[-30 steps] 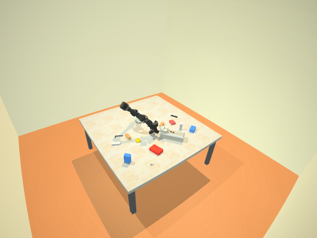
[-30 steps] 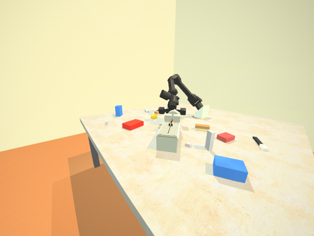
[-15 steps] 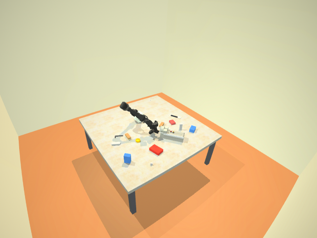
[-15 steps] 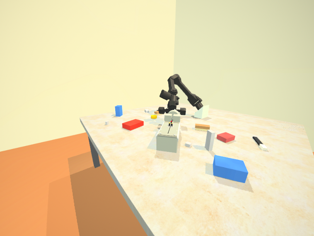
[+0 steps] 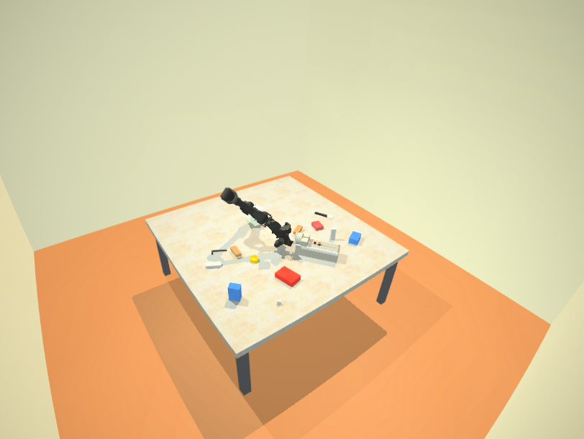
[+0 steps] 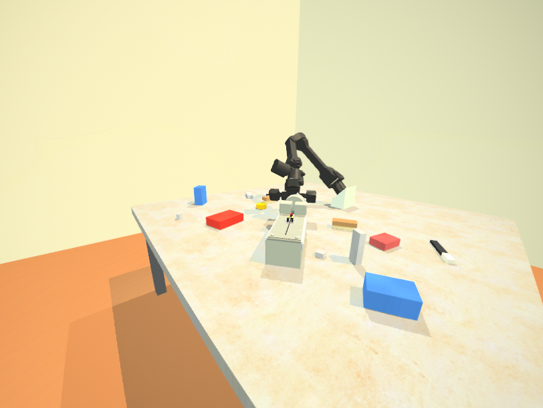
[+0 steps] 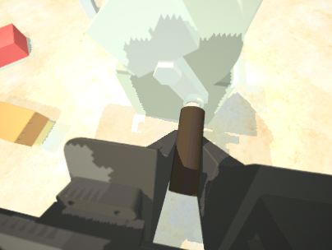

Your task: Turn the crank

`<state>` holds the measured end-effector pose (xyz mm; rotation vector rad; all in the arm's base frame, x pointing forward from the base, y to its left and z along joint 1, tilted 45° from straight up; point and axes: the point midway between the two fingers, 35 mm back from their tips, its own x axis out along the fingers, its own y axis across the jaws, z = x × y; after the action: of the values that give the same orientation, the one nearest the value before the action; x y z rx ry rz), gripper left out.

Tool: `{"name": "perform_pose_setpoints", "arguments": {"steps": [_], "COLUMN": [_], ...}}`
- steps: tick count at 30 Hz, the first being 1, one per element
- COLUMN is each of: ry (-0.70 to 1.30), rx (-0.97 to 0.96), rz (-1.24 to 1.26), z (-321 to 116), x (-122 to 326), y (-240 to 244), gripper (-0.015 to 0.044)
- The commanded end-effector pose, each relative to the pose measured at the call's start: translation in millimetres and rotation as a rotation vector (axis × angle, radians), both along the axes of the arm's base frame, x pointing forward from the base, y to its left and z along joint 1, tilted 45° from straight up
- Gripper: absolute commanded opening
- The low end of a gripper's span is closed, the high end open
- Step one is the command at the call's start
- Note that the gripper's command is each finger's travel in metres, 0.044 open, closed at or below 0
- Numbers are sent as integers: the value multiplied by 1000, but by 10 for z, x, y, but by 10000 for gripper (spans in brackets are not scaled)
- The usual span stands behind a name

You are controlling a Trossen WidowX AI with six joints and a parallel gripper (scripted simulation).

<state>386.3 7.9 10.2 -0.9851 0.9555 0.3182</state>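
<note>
The pale grey-green machine (image 5: 317, 252) (image 6: 284, 253) (image 7: 172, 33) stands on the table, its crank end toward the arm. Its crank arm (image 7: 186, 84) shows in the wrist view, with a brown handle (image 7: 190, 131) at its end. My gripper (image 7: 185, 136) (image 5: 288, 242) is shut on the handle, one finger on each side; the machine hides the fingertips in the exterior view. The small red pointer (image 5: 314, 242) (image 6: 291, 215) is on the slide top. It appears slightly toward the crank end from the brass marks (image 5: 319, 243); exact alignment is too small to tell.
Beside the machine are a red block (image 5: 288, 275) (image 6: 225, 219), an orange block (image 5: 298, 229) (image 6: 344, 223) (image 7: 20, 123), a smaller red block (image 5: 317, 225) (image 6: 384, 241) (image 7: 10, 45) and an upright grey block (image 5: 332, 234) (image 6: 357, 247). A blue block (image 5: 354, 237) (image 6: 391, 295) lies farther out.
</note>
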Motion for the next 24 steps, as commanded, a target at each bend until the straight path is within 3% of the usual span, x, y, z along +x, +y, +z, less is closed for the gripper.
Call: {"name": "perform_pose_setpoints", "arguments": {"steps": [1, 24], "ry": [-22, -22], "rx": [-3, -3], "rz": [-1, -1], "z": [84, 104], "x": [41, 45], "y": [-2, 3], "gripper": [0, 0]}}
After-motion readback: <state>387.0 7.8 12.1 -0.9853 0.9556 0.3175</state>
